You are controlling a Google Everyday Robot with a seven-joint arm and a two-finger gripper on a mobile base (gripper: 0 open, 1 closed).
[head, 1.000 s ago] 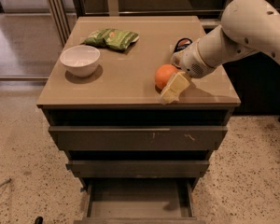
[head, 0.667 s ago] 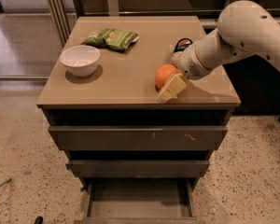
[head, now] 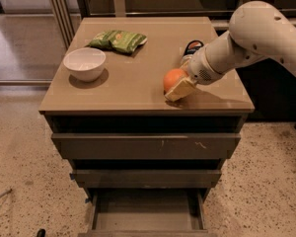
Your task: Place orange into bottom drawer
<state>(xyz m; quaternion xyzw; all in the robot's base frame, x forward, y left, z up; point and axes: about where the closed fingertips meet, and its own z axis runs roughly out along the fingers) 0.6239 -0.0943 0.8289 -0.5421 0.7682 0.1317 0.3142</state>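
Reaching from the right, the gripper (head: 177,86) touches the orange (head: 170,76) near the right front edge of the cabinet top (head: 133,78); whether it is clamped cannot be told. The bottom drawer (head: 144,214) stands open below, ready to receive it.

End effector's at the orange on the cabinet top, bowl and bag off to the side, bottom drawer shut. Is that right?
Not quite. The camera view shows the bottom drawer pulled open, not shut. The rest holds: the end effector is at the orange on the cabinet top, with the bowl and bag off to the side.
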